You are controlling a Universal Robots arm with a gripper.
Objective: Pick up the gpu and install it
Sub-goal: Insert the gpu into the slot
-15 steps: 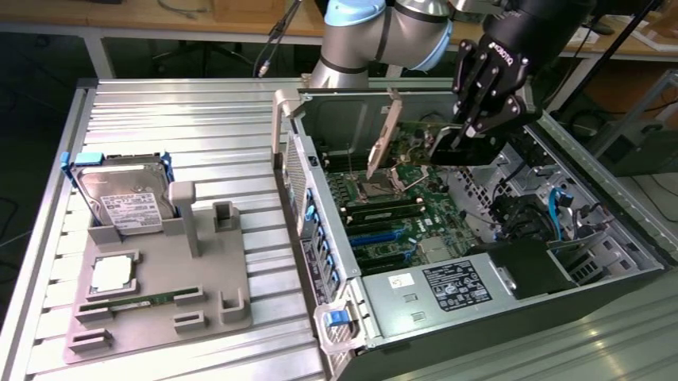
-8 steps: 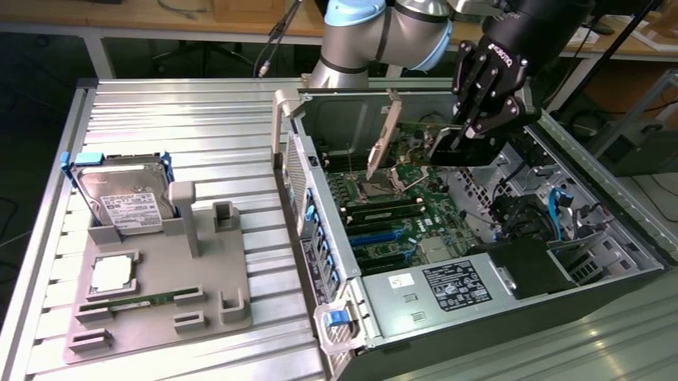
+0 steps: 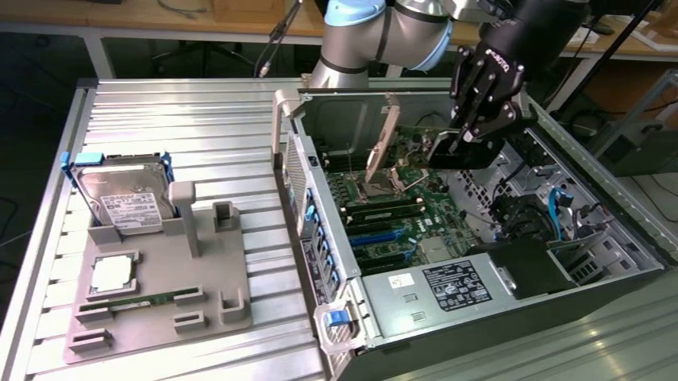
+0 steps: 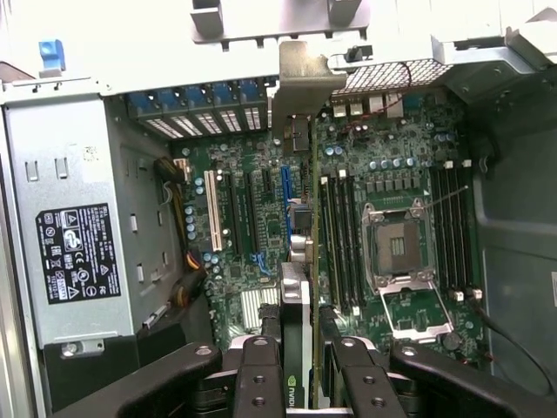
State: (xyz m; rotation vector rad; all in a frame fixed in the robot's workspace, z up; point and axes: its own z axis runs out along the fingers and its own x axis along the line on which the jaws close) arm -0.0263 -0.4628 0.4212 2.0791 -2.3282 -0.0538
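**GPU HELD ABOVE OPEN CASE**

The gripper is above the open computer case. Its two fingers are clamped on the gpu, one on each face. The card stands on edge over the motherboard, between the blue slot and the memory slots. It is not seated. Its metal bracket is in the air, not set in the case's rear wall. The empty CPU socket lies beside the memory slots. Outside the case, a hard drive sits on the grey fixture.

Above the case, gpu hangs over motherboard.
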